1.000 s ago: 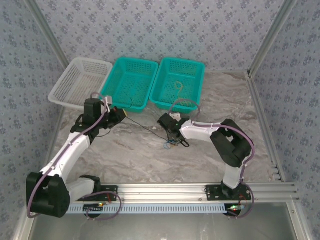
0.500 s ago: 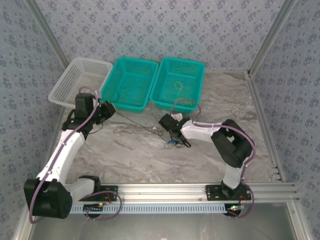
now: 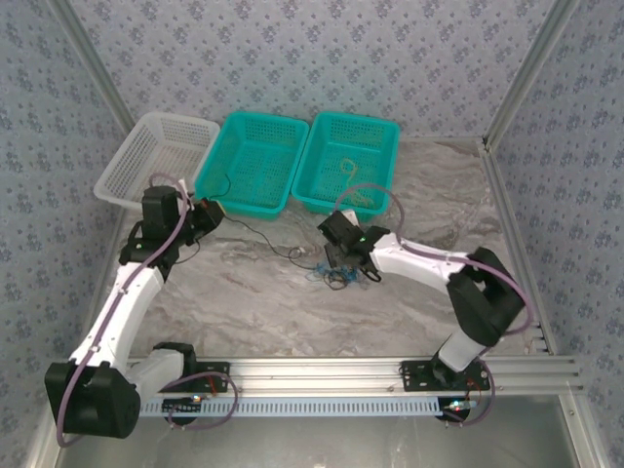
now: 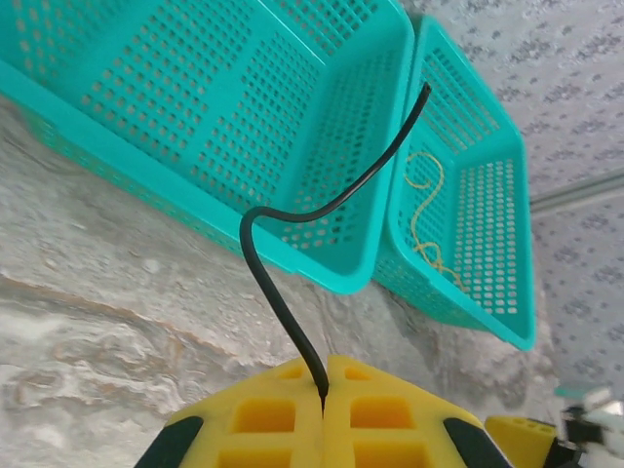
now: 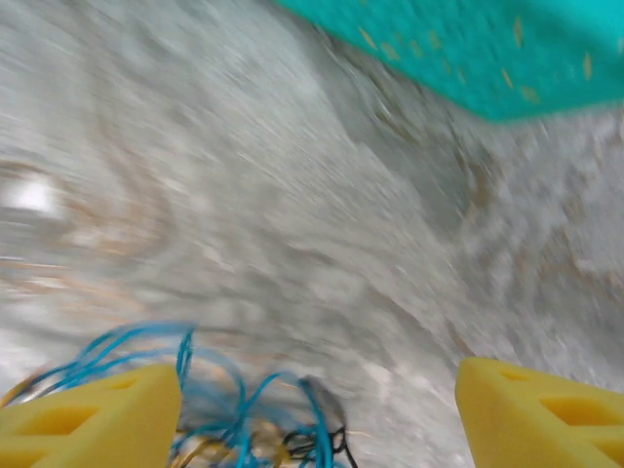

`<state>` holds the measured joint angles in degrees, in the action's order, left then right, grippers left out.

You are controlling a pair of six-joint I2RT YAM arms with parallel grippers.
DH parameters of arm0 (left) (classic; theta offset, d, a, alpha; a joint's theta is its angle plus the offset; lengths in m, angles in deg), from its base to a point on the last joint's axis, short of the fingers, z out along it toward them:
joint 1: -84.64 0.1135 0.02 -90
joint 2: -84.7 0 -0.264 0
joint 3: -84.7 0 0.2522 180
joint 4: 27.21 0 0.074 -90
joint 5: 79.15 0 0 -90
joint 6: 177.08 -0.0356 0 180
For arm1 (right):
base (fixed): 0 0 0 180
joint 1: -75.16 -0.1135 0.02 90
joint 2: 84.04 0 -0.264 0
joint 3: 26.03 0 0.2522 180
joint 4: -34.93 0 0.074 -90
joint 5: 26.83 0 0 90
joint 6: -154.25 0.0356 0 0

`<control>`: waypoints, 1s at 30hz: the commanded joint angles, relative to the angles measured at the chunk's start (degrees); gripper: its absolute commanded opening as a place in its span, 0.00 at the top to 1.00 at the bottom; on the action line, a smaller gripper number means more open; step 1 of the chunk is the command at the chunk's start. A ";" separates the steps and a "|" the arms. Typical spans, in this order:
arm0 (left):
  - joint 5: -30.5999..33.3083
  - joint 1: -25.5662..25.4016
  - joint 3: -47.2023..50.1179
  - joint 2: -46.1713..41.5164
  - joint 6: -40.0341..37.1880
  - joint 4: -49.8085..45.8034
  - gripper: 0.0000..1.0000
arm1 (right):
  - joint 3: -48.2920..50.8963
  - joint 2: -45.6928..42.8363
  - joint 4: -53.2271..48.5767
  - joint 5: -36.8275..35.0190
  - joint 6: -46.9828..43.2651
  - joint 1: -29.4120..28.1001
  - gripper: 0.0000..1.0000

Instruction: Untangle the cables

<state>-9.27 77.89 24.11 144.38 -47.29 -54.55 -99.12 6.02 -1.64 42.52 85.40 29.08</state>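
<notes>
Cables lie mostly as a small clump of blue and black strands, perhaps with a tan one, on the table, near the front of the right teal basket. We judge the task to be partly complete.

Done, as far as we can see:
- One yellow cable lies alone inside the right teal basket, well apart from the clump. We take it as sorted.

In hand:
- The black cable runs from the clump across the table to the left gripper.
- In the left wrist view, the jaws of the left gripper are closed flat on this cable. Its free end arches up in front of the middle teal basket.
- The far end of the black cable meets the clump. We cannot tell whether it is knotted in or only lying against it.
- The right gripper sits over the clump with its jaws wide apart and nothing between them.
- In the right wrist view, the blue cable loops just beside the pad at the left of that view. The picture is blurred.

Left to do, in our judgement:
- Draw the black cable clear of the clump.
- Separate the blue cable from whatever lies with it.
- Set each cable apart from the others.
</notes>
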 commanded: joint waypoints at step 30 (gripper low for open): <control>0.41 0.34 -0.41 -0.59 -0.51 1.37 1.00 | -5.70 17.80 6.31 7.08 -3.84 -3.36 0.86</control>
<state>-11.91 77.89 27.63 144.44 -44.42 -50.05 -106.95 26.06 7.61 52.16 79.08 24.77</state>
